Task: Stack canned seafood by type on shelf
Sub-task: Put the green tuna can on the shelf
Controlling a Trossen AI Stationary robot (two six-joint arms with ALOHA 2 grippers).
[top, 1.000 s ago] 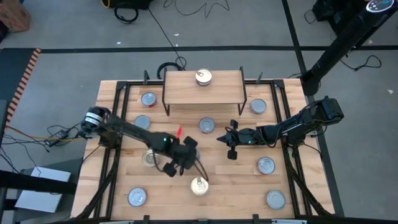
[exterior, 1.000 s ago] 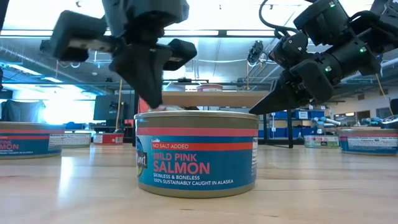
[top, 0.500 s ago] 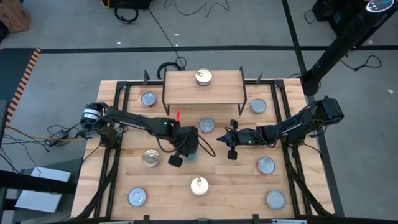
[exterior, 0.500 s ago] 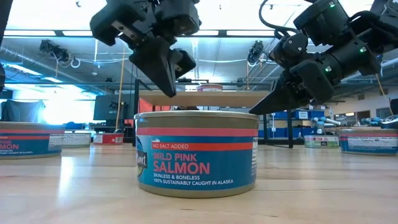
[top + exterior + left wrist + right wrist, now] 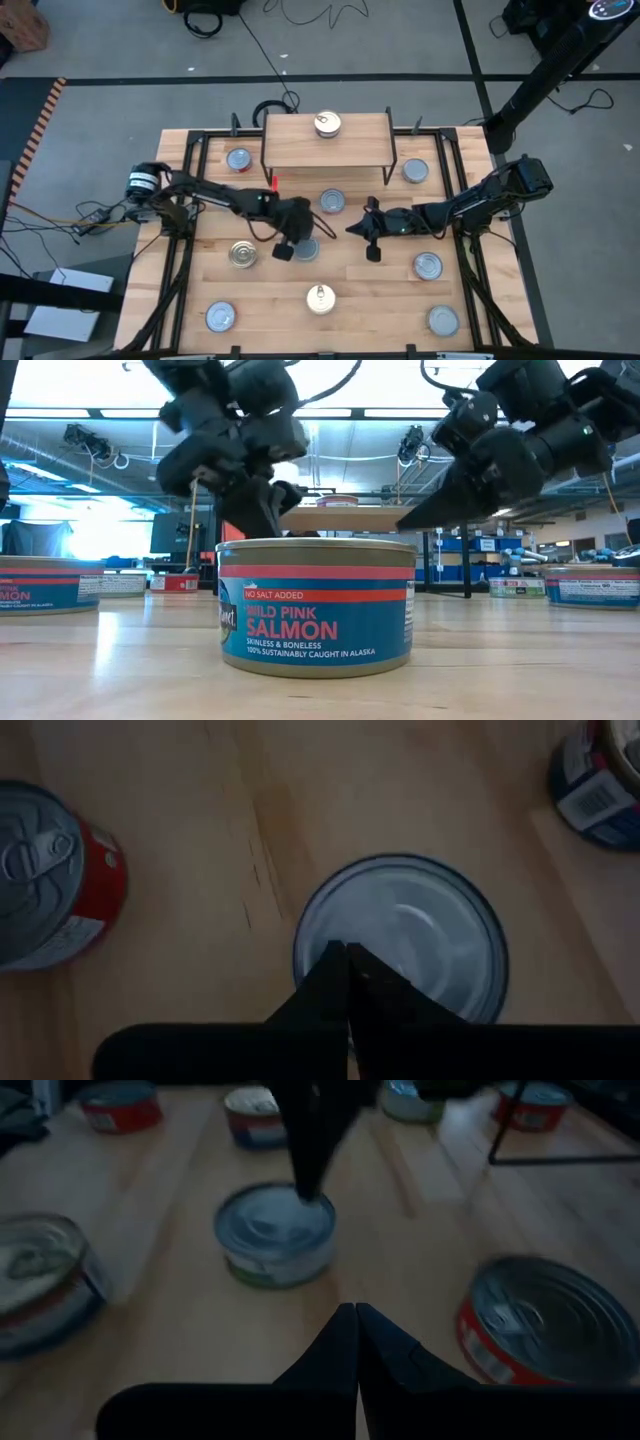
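Several round tins lie scattered on the slatted table. One gold-topped tin (image 5: 327, 124) sits on the shelf (image 5: 300, 145) at the far edge. My left gripper (image 5: 300, 240) is shut and points down at a bluish-topped tin with a blue-green side (image 5: 420, 935) mid-table. My right gripper (image 5: 352, 228) is shut and hovers just right of that tin (image 5: 275, 1230), holding nothing. A salmon tin (image 5: 318, 605) stands nearest in the low view. My left gripper's shut fingertips (image 5: 308, 1185) come slanting down from the table's left onto the top of the bluish-topped tin near its rim (image 5: 330, 935). Whether they touch the lid I cannot tell. The tin stands flat on the table.
A gold-topped tin (image 5: 50, 885) stands left of the tin under my left gripper, and a red-sided one (image 5: 535, 1325) stands close by. More tins lie along the table's left, right and near edges (image 5: 220, 317) (image 5: 443, 320). The shelf's black legs (image 5: 268, 170) stand behind.
My left gripper has moved from above the gold-topped tin near the front toward the far edge, rolled, and sunk over the bluish-topped tin in the middle. It has stayed shut.
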